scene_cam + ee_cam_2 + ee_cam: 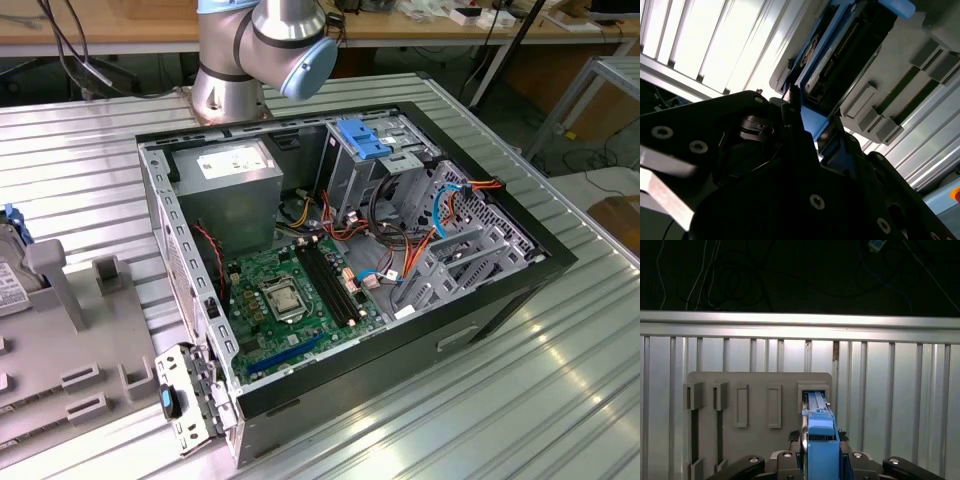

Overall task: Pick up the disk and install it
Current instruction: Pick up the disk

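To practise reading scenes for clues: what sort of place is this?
Probably a robotics lab or workshop: a robot arm stands on a ribbed metal table beside an open desktop computer case with its motherboard bare, and wooden workbenches strung with cables stand behind.

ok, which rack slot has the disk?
The end slot, in line with the gripper: the blue-railed disk sits in it; the other four look empty.

You are working on a ribbed metal table (pixel 480 400), with bright glare on its slats toward the exterior view's right. Behind it runs a wooden bench (pixel 120 25) with dark cables (pixel 60 40) draped over it. A metal frame (pixel 590 90) stands on dark floor (pixel 595 180) beyond the table.
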You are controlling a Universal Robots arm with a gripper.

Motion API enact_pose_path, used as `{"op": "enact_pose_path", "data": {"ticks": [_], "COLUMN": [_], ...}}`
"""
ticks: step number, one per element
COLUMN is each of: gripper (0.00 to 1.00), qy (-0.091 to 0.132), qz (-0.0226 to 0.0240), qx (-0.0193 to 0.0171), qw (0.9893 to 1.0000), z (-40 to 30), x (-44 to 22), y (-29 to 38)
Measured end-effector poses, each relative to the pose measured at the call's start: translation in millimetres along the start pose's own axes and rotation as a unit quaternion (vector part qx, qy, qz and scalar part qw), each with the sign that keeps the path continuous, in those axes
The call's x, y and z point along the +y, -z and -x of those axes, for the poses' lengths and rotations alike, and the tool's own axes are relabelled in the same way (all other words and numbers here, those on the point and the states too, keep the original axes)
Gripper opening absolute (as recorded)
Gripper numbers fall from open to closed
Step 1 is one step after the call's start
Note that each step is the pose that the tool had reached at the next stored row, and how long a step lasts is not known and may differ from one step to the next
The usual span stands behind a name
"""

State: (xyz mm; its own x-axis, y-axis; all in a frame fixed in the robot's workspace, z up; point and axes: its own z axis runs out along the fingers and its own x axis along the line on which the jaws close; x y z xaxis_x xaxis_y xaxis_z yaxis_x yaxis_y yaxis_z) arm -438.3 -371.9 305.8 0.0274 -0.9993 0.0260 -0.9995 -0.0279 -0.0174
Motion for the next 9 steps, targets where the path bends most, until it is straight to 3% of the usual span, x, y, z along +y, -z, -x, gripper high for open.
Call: {"op": "enact_pose_path", "data": {"ticks": [9], "gripper": [0.37], "qy": [0.0], "qz": [0.0], "qx": [0.0], "qw": [1.0], "z": [0.0], "x": [0.0], "y": [-0.3]}}
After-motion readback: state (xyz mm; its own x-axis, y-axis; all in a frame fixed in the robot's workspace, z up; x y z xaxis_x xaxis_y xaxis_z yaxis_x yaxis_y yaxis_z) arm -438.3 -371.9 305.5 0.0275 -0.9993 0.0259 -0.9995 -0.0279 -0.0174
